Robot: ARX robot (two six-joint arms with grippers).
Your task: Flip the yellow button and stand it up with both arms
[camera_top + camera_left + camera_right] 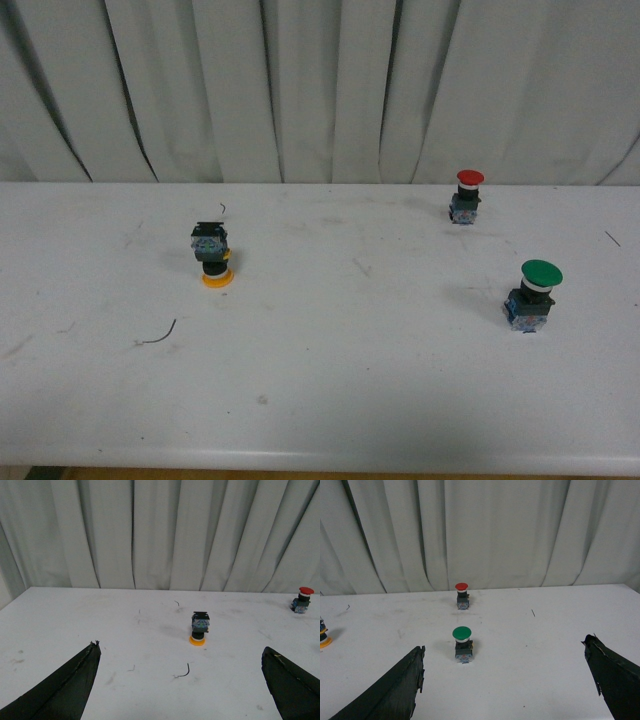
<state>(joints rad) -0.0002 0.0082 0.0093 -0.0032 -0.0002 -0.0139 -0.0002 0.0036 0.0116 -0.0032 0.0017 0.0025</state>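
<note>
Front view: the yellow button [213, 255] stands upside down on its round cap, left of centre on the smooth white table [320, 400]. The fingers of the left gripper [181, 649] and right gripper [505, 645] are spread wide and hold nothing. A one-sided nudge could topple the boxy base and send the slick domed cap rolling.

Test lab: white table [400, 390], grey curtain [320, 90]
</note>
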